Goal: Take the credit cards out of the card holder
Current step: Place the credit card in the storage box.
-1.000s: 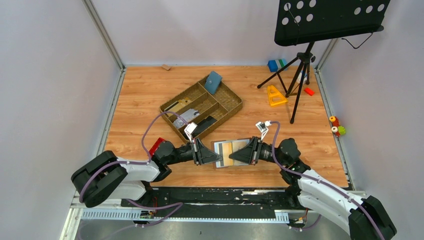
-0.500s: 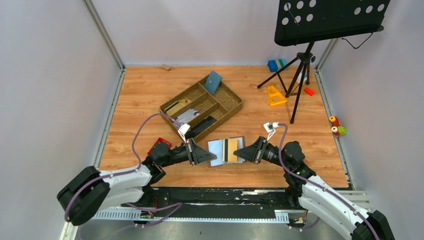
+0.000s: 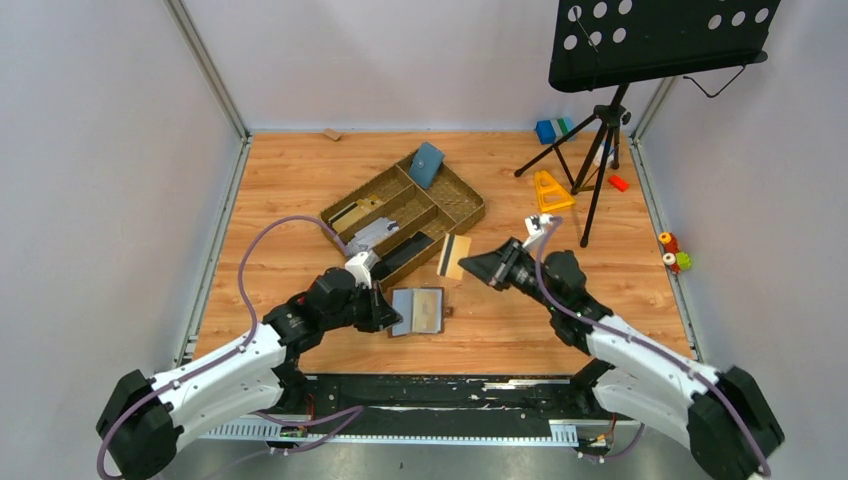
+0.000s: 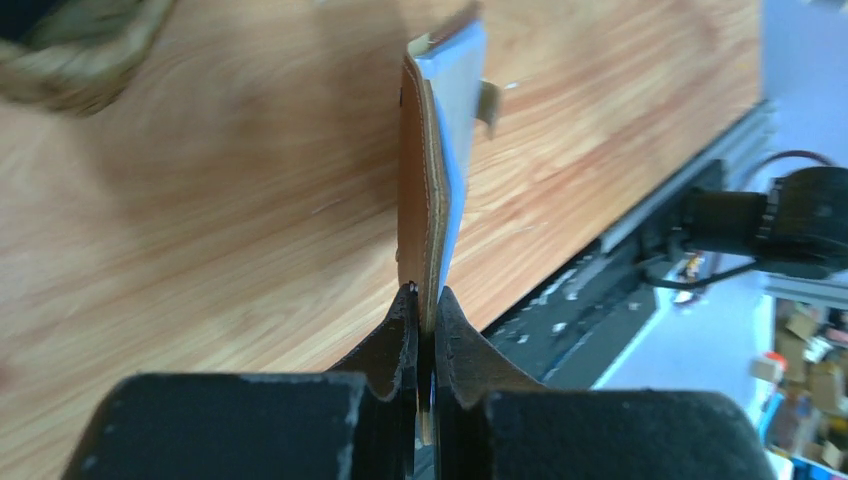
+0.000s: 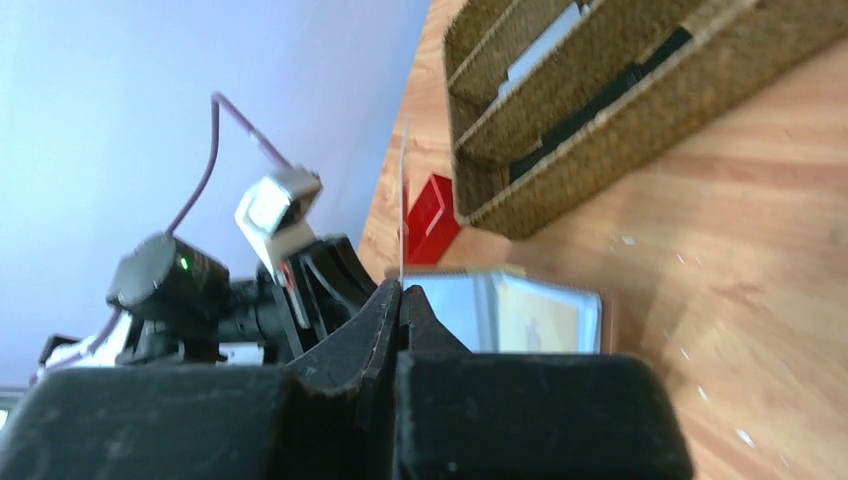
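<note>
The overhead view is bright, even and sharp, with only faint soft shadows on the table (image 3: pixel 290 200) beneath the arms. Both wrist views are softer and tinted blue. The left gripper (image 4: pixel 425 300) and card holder (image 4: pixel 420 180) look fairly crisp against smeared wood. In the right wrist view the wicker tray (image 5: pixel 620 90) blurs, and the credit card (image 5: pixel 403 200) shows only as a pale line.

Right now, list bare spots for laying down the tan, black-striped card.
Bare wood: left of the brown woven tray to the wall; between the open brown card holder and the right arm. Crowded: far right corner around the black tripod.
</note>
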Robot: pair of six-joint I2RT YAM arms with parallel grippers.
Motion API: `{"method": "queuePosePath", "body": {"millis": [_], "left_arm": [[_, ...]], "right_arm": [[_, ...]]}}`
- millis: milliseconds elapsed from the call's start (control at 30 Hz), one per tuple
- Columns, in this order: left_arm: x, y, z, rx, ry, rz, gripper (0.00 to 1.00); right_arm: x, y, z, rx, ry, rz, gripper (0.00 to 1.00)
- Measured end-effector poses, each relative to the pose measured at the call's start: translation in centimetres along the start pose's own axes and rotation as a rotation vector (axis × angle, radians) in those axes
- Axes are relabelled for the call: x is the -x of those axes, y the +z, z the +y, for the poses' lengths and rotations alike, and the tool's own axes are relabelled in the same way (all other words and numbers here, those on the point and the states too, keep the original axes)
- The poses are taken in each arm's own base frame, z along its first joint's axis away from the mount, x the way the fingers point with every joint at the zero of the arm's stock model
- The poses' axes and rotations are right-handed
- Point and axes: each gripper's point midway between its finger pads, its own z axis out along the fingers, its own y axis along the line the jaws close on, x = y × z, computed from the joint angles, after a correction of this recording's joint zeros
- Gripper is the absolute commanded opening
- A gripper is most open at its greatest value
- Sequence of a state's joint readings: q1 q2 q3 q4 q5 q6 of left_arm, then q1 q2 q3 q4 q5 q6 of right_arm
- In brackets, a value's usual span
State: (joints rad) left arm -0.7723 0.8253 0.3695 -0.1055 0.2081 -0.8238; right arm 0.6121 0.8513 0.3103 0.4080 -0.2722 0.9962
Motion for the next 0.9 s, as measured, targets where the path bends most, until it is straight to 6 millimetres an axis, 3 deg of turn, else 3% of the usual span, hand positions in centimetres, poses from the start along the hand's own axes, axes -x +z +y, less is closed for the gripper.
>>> {"method": "queuePosePath", "body": {"millis": [133,333,433,567,700,900], "left_arm": [[-0.9,-1.1,2.6,0.128,0.025,0.022,0.00],[-0.8,-2.7,4.6,0.256,0.021,0.013,0.00],[-1.2,-3.5,6.0,0.325,0.001,0.006,0.00],[-2.1,-4.1,8.2,0.401,-0.061,-0.023,0.00],[-3.9,-4.4,10.2,0.421,-0.155,-0.056,0.00],[-4.8,-4.5,10.5,0.354,-0.265,-0.129,0.00]], "right_arm": [[1.0,4.3,1.8,-0.038,0.025,-0.017,0.00],[1.6,11.9,6.0,-0.111,0.098,-0.106,0.00],[2.1,15.6,7.2,-0.133,0.134,-0.157,0.00],[1.9,19.5,5.9,-0.195,0.184,-0.211,0.00],[0.7,22.7,3.0,-0.261,0.217,-0.235,0.00],[0.1,26.7,1.8,-0.275,0.249,-0.254,0.00]]}}
